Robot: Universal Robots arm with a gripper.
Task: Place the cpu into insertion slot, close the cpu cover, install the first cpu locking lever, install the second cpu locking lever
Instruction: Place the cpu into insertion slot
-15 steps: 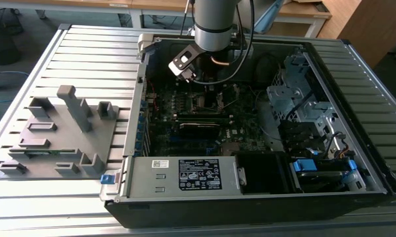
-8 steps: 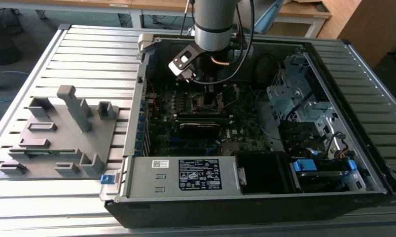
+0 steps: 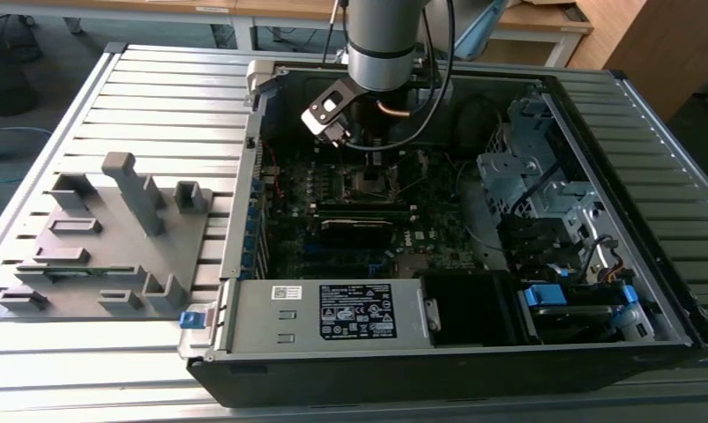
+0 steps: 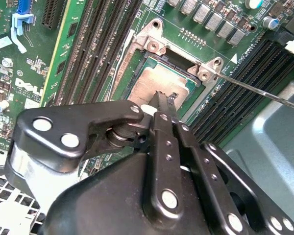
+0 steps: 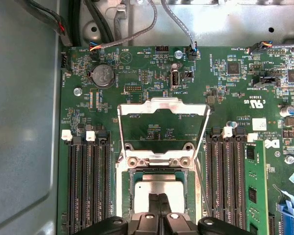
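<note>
The cpu (image 5: pixel 159 185) lies flat in the insertion slot (image 5: pixel 122 188), its silver face (image 4: pixel 154 81) showing in both wrist views. My gripper (image 5: pixel 159 201) hangs right over the chip with its two black fingers pressed together, tips (image 4: pixel 165 98) at or just above the metal face and nothing between them. The cpu cover (image 5: pixel 161 104) stands swung up on its hinge, away from the socket. A thin wire locking lever (image 4: pixel 259 91) sticks out to the side, unlatched. In the exterior view the gripper (image 3: pixel 371 159) is down inside the open computer case, above the socket (image 3: pixel 371 182).
Long black memory slots (image 5: pixel 85 186) flank the socket on both sides. The case walls (image 3: pixel 242 176), a drive cage (image 3: pixel 530 176) and the power supply (image 3: pixel 330 310) ring the motherboard. Cables (image 5: pixel 132 24) run beyond the board. A grey fixture (image 3: pixel 107 238) sits on the slatted table at the exterior view's left.
</note>
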